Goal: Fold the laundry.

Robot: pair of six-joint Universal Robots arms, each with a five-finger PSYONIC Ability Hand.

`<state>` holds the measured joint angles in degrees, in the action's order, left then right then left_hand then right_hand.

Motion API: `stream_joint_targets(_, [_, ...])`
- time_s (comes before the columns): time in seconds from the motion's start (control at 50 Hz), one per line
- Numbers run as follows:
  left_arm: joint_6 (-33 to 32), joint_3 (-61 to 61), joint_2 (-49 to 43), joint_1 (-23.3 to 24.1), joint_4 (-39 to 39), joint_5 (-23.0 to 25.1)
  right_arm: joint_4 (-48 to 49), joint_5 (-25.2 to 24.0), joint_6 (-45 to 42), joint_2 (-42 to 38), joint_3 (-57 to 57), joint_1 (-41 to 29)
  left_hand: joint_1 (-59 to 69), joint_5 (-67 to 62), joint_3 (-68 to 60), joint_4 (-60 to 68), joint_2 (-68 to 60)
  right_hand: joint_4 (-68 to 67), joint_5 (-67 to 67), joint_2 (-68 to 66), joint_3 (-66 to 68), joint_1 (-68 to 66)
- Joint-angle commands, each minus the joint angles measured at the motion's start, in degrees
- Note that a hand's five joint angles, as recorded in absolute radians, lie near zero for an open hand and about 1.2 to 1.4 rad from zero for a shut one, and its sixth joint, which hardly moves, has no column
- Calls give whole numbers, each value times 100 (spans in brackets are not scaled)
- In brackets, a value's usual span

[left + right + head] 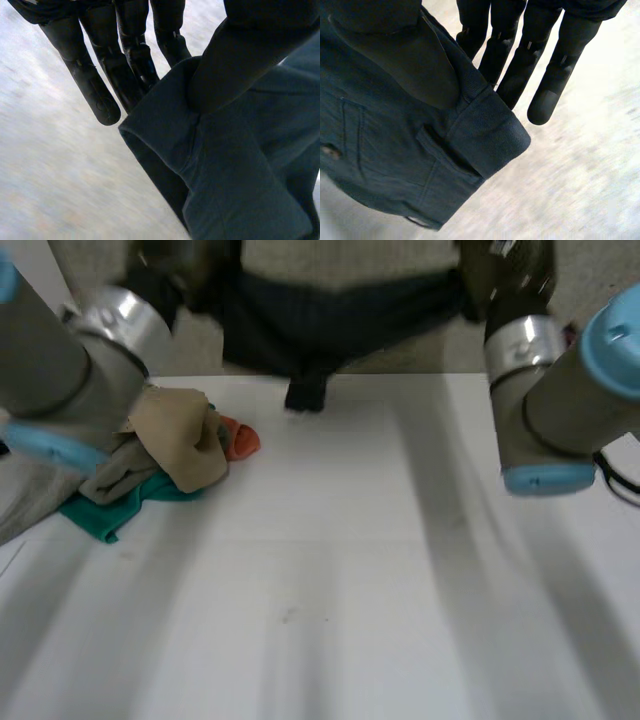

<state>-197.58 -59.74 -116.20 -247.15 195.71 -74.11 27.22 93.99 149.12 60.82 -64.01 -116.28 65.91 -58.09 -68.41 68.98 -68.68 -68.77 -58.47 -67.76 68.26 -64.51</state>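
A dark blue pair of trousers (330, 325) hangs stretched between my two raised hands beyond the table's far edge, and its lowest part (305, 392) hangs in the air above the white table (330, 570). In the left wrist view my left hand (240, 65) pinches a folded edge of the trousers (225, 165) between the thumb and straight fingers (95, 85). In the right wrist view my right hand (405, 55) pinches the waistband (485, 130) in the same way, next to a belt loop and a button, with its fingers (545, 70) straight behind the cloth.
A pile of laundry (175, 440) lies at the table's left side: a beige piece on top, an orange one (240, 438) beside it, teal cloth (110, 510) and grey cloth beneath. My left arm (60, 370) passes over the pile.
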Motion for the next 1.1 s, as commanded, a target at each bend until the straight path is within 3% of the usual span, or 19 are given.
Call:
stream_joint_targets(0.02, [-140,-1355,-122,158,37,213,-1270,58,-734,-360,-463,-35,1409,-1191,-1159,1102,-1132,-1123,-1153,-1224,1174,-1549])
stream_joint_targets(0.18, [-720,-2805,668,141,-1139,239,-3195,234,-1069,421,-1341,35,1409,-1191,-1159,1102,-1132,-1123,-1153,-1224,1174,-1549])
stream_joint_targets(0.32, [-1580,-4009,2180,176,-3634,213,-5164,6,-2061,1651,-2641,202,1409,-1191,-1159,1102,-1132,-1123,-1153,-1224,1174,-1549])
stream_joint_targets(0.34, [-1886,-4237,2442,193,-4289,178,-5305,-64,-2236,1783,-2808,237,1409,-1191,-1159,1102,-1132,-1123,-1153,-1224,1174,-1549])
stream_joint_targets(0.42, [-2520,-4703,2944,229,-5724,160,-5544,-538,-2975,2258,-3547,483,1409,-1191,-1159,1102,-1132,-1123,-1153,-1224,1174,-1549])
stream_joint_targets(0.46, [-2688,-4810,3033,246,-5983,213,-5517,-802,-3248,2355,-3785,632,1409,-1191,-1159,1102,-1132,-1123,-1153,-1224,1174,-1549])
stream_joint_targets(0.58, [-2865,-4487,2631,325,-5345,240,-5482,-917,-3030,1978,-3689,730,1409,-1191,-1159,1102,-1132,-1123,-1153,-1224,1174,-1549])
stream_joint_targets(0.66, [-2804,-3767,1938,404,-4598,-75,-5316,-707,-2573,1591,-3250,730,1409,-1191,-1159,1102,-1132,-1123,-1153,-1224,1174,-1549])
stream_joint_targets(0.82, [-2566,-2149,425,475,-2935,-859,-3912,154,-1361,748,-2249,677,1409,-1191,-1159,1102,-1132,-1123,-1153,-1224,1174,-1549])
stream_joint_targets(0.92, [-2390,-1428,-156,580,-2811,-868,-3453,217,-1342,422,-2072,501,1409,-1191,-1159,1102,-1132,-1123,-1153,-1224,1174,-1549])
stream_joint_targets(1.0, [-2399,-436,-464,563,-2408,-771,-2443,129,-1386,202,-1283,317,1409,-1191,-1159,1102,-1132,-1123,-1153,-1224,1174,-1549])
stream_joint_targets(1.08, [-2224,795,-386,458,-1398,-806,-1143,427,-1062,228,-158,237,1409,-1191,-1159,1102,-1132,-1123,-1153,-1224,1174,-1549])
stream_joint_targets(1.1, [-1919,1119,-264,370,-856,-832,-845,497,-939,272,10,229,1409,-1191,-1159,1102,-1132,-1123,-1153,-1224,1174,-1549])
